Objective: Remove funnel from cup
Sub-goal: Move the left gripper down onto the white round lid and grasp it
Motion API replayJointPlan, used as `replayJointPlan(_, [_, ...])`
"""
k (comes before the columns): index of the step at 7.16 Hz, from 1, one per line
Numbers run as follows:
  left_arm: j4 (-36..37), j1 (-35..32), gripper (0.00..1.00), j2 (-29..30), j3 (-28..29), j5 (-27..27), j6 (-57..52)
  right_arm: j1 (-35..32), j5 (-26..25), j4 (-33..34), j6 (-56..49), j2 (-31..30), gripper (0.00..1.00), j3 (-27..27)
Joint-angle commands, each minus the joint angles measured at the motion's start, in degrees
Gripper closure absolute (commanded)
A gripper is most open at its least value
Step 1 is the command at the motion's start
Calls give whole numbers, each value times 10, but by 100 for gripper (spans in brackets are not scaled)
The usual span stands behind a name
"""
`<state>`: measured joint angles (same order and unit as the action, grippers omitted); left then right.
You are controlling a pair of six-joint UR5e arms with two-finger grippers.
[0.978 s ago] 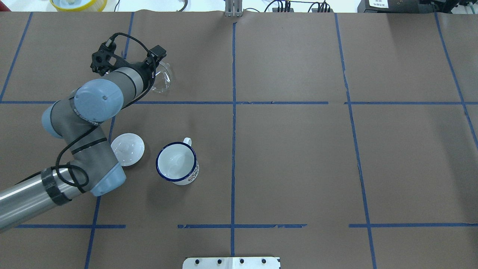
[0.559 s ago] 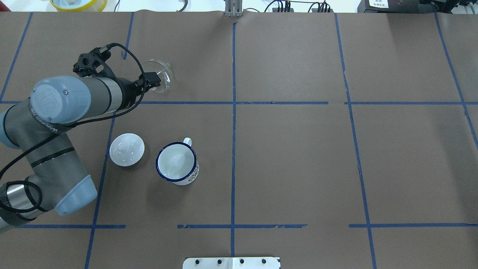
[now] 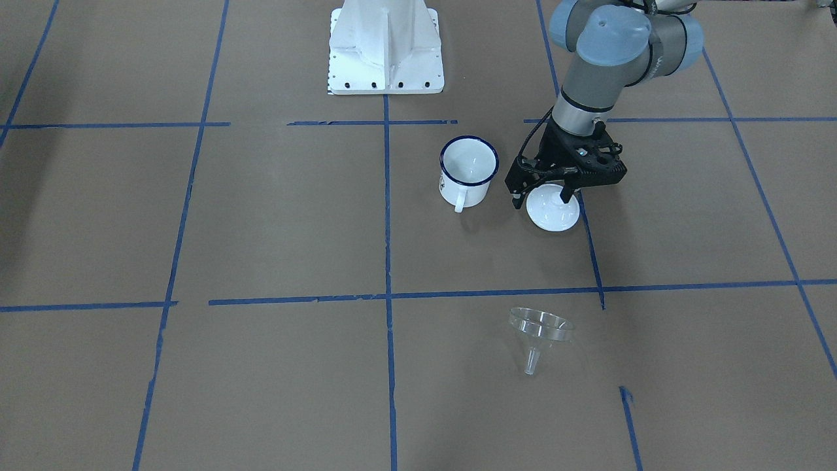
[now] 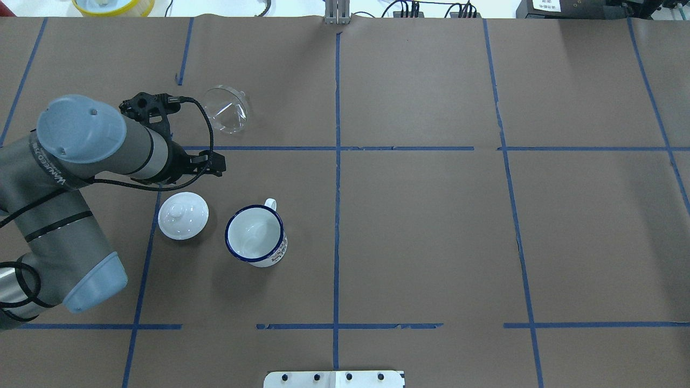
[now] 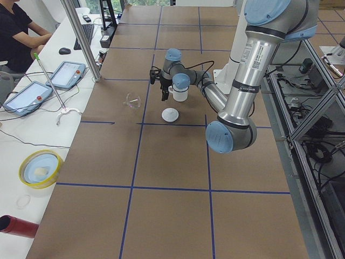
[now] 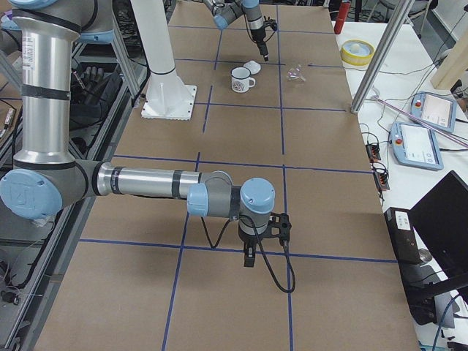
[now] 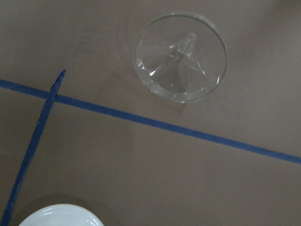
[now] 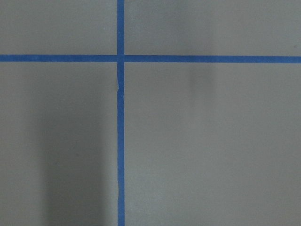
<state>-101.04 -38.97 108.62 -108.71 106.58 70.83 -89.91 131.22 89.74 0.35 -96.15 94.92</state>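
Left gripper (image 3: 541,195): points down above the paper (image 4: 431,226). Its two fingers (image 3: 516,197) are spread wide, with nothing between them. It holds nothing.

Funnel (image 3: 539,330): out of the cup and free of the gripper. It lies ahead of the left gripper, farther from the robot's base, well apart from the fingers and across a line of blue tape (image 7: 164,125). It rests tilted on the paper, with the wide rim toward the gripper and the spout pointing away from it. The left wrist view looks into the open cone (image 7: 181,56), and the spout shows through the clear wall.

Cup (image 3: 469,170): stands upright on the gripper's right side, near it but not touching, and slightly closer to the base. The handle points away from the base. The inside shows white, with nothing in it.

Lid (image 3: 553,209): lies flat on the paper just below the left gripper, knob up. In the front-facing view the fingers overlap its far edge. The left-end view shows the gripper raised above it. In the left wrist view only an arc of its rim (image 7: 61,215) enters at the bottom edge.

Right gripper (image 6: 248,254): hangs over the paper at the robot's right end of the table, well apart from all three items. Its fingers are spread wide. Its wrist camera shows only paper and crossed tape.
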Motion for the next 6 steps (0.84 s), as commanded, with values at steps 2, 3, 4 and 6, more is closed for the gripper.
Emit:
replayJointPlan(2, [-16, -2, 0, -50, 4, 11, -48, 0, 0, 0, 0, 0, 0, 0])
replayJointPlan(3, [-40, 0, 0, -63, 13, 11, -41, 0, 0, 0, 0, 0, 0, -1])
replayJointPlan(4, [-56, 3, 0, -62, 29, 10, -39, 0, 0, 0, 0, 0, 0, 0])
replayJointPlan(6, [-57, 5, 0, -58, 41, 10, -16, 0, 0, 0, 0, 0, 0, 0])
